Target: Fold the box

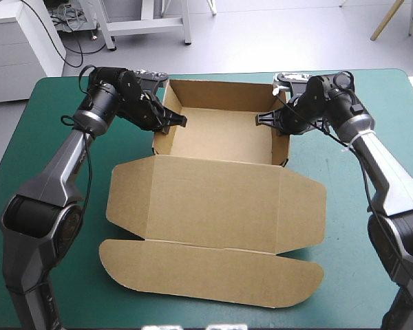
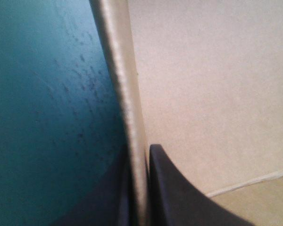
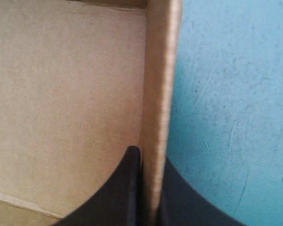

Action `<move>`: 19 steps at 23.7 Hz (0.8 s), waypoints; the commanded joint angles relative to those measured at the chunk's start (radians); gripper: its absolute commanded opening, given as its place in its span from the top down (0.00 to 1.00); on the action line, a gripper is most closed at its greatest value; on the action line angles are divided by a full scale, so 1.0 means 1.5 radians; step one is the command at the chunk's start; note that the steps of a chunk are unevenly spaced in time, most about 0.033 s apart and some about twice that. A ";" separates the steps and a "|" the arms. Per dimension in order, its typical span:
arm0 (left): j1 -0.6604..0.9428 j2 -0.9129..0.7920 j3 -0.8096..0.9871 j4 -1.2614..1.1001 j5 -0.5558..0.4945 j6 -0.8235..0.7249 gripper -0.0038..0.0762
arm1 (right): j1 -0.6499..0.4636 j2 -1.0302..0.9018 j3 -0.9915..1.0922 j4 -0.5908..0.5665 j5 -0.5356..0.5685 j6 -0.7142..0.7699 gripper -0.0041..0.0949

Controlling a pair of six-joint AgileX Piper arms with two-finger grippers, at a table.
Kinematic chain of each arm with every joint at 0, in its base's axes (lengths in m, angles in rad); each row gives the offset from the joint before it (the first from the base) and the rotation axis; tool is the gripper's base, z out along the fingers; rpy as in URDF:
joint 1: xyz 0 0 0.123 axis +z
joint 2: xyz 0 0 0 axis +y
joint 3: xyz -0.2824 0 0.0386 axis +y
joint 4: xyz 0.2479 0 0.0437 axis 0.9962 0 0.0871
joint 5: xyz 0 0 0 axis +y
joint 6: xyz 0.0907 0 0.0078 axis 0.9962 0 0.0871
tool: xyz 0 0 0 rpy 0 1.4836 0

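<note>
On the bench [image 1: 344, 289], the box [image 1: 224, 134] stood toward twelve o'clock with walls raised, left jaws clamped on its nine-o'clock wall, right jaws on the three-o'clock one, lid [image 1: 213, 206] lying flat toward six.

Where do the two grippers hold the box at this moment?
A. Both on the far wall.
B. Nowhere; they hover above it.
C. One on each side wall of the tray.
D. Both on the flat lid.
C: the left gripper pinches the left side wall and the right gripper the right side wall; the lid lies flat, untouched.
</note>
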 commanded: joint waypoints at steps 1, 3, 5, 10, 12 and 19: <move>-0.005 -0.018 -0.007 -0.026 0.013 0.020 0.96 | 0.002 0.009 -0.020 0.013 0.004 -0.030 0.97; -0.005 -0.012 0.017 -0.002 -0.018 0.005 0.96 | 0.005 0.031 -0.020 0.013 0.007 -0.030 0.97; -0.005 -0.011 0.063 0.019 -0.070 -0.007 0.96 | 0.008 0.059 -0.023 0.013 0.005 -0.034 0.97; -0.005 -0.010 0.144 0.025 -0.151 -0.017 0.96 | 0.024 0.092 -0.023 0.008 -0.018 -0.034 0.97; -0.005 -0.010 0.162 0.033 -0.173 -0.027 0.96 | 0.030 0.094 -0.023 0.009 -0.035 -0.034 0.97; -0.005 -0.013 0.165 0.034 -0.178 -0.027 0.92 | 0.032 0.090 -0.024 0.012 -0.036 -0.048 0.90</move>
